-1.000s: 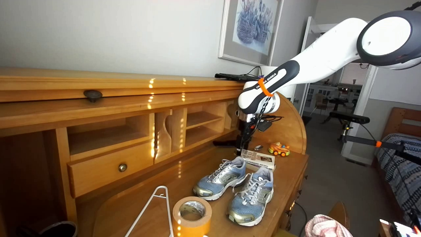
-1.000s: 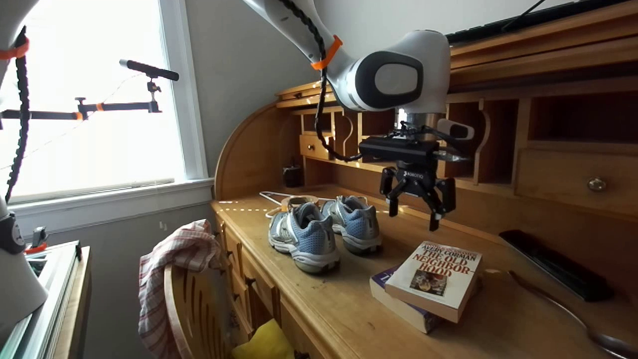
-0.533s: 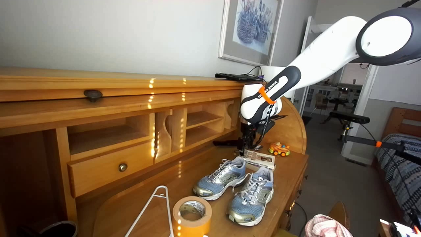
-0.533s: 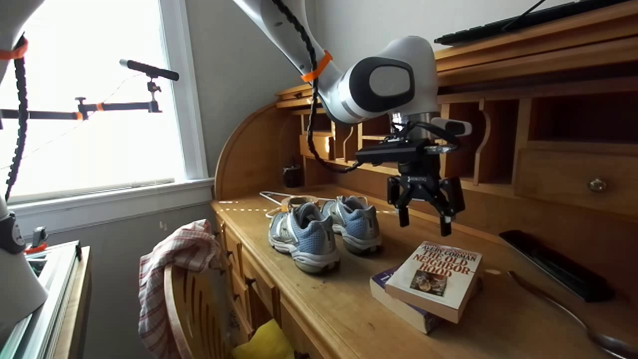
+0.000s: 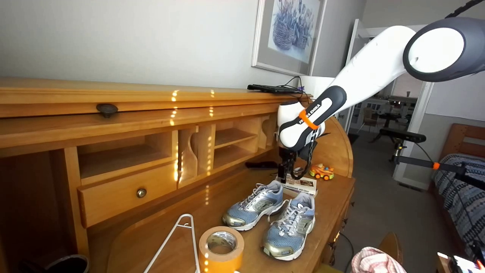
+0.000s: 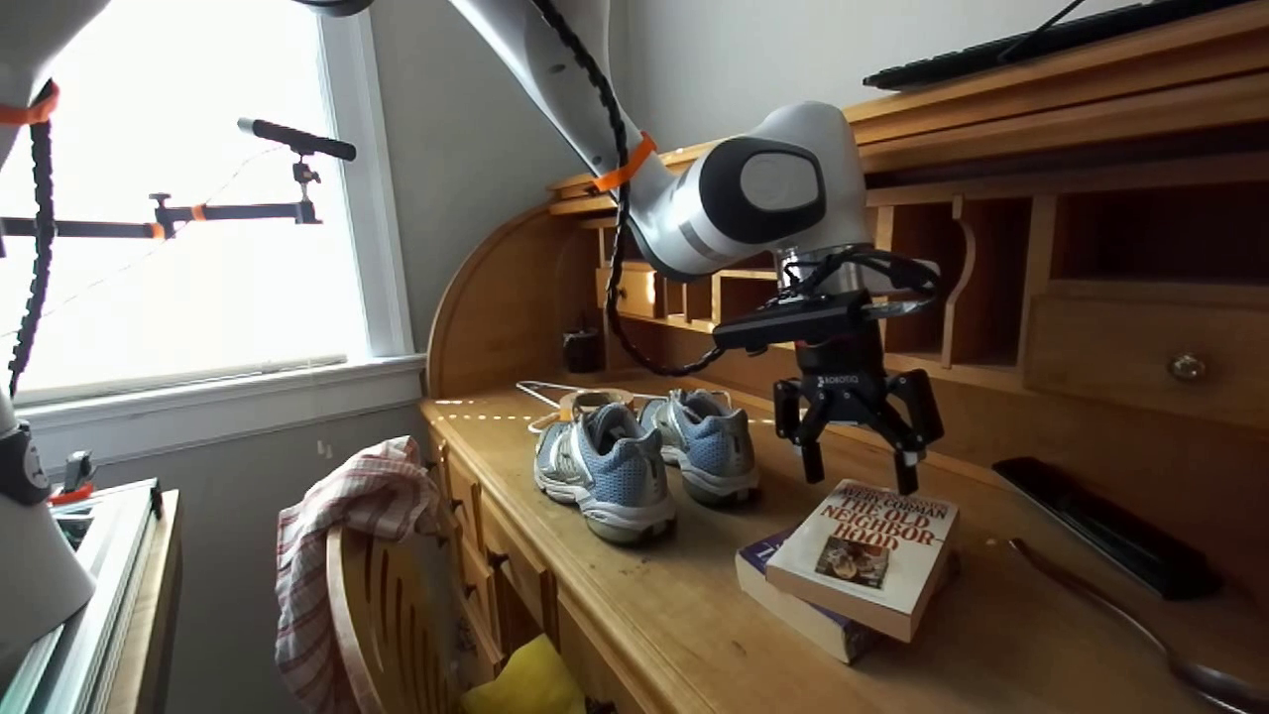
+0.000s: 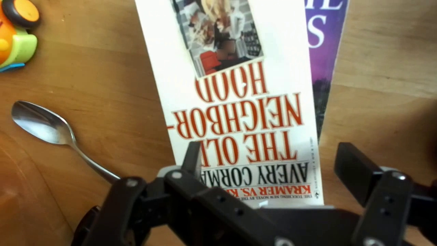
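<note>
Arm [image 5: 365,71] slopes downward; pincer [image 6: 860,470] hangs spread wide.

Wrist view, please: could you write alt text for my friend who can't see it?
An open black claw hangs above a white paperback, The Old Neighborhood by Avery Corman, its title upside down. It lies on a purple book on a wooden desk; a metal spoon and part of a toy car are at left.

Smooth paper book [image 7: 235,106], glossy metal spoon [image 7: 51,128]
</note>
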### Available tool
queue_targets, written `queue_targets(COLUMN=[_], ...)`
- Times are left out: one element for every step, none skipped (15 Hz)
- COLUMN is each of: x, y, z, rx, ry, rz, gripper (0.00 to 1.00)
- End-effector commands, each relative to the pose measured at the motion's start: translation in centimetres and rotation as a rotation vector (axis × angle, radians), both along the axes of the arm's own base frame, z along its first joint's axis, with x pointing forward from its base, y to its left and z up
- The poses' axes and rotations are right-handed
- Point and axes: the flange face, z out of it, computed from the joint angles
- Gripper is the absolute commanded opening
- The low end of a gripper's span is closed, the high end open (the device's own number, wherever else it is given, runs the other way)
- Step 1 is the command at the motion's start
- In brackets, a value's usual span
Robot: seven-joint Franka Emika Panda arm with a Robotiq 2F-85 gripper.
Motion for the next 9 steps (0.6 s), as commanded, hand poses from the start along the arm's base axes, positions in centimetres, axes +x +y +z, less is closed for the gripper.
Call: queue_targets(x=[-0.8, -1.0, -1.2, -1.4, -1.6, -1.7, -1.9, -2.1, -2.2], y=[-1.3, -1.8, -2.4, -2.9, -3.3, -3.8, -4.2, -4.7, -5.0], z=[0.1, 0.3, 0.4, 0.5, 0.5, 0.6, 0.5, 0.4, 0.1], rx=[0.018, 0.031, 0.042, 0.051, 0.068, 0.083, 0.102, 0.123, 0.144], ry=[0.007, 0.013, 0.020, 0.021, 0.017, 0.012, 0.005, -0.001, -0.007], rz=[0.086, 0.121, 0.164, 0.198, 0.231, 0.260, 0.288, 0.313, 0.332], gripper=[1.00, 1.00, 1.00, 1.00, 1.00, 1.00, 1.00, 1.00, 1.00])
